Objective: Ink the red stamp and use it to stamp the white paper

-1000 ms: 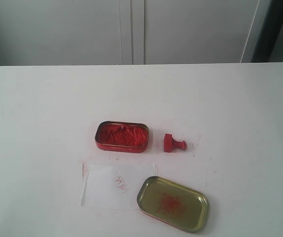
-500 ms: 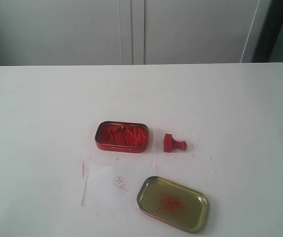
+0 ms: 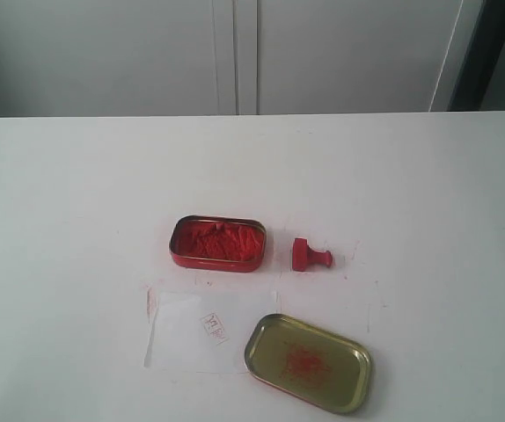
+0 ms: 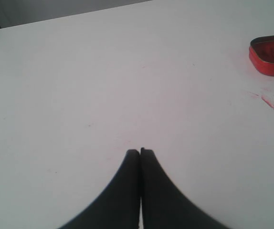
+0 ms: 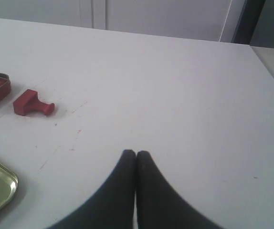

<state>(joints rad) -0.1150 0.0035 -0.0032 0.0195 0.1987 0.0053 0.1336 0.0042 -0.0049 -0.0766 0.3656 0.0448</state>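
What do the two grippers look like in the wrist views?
The left gripper and the right gripper look alike: matte black jaws, broad at the base, curving in to slim tips. No markings or cables show. The arms themselves are out of view.

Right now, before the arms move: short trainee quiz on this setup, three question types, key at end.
1. True or false: the red stamp stands upright on the white paper.
2. What covers one corner of the paper? A the red stamp; B the gold lid; C nothing.
3. Fill in: the left gripper and right gripper are both ____.
Key: 1 false, it lies on its side off the paper; 2 B; 3 shut.
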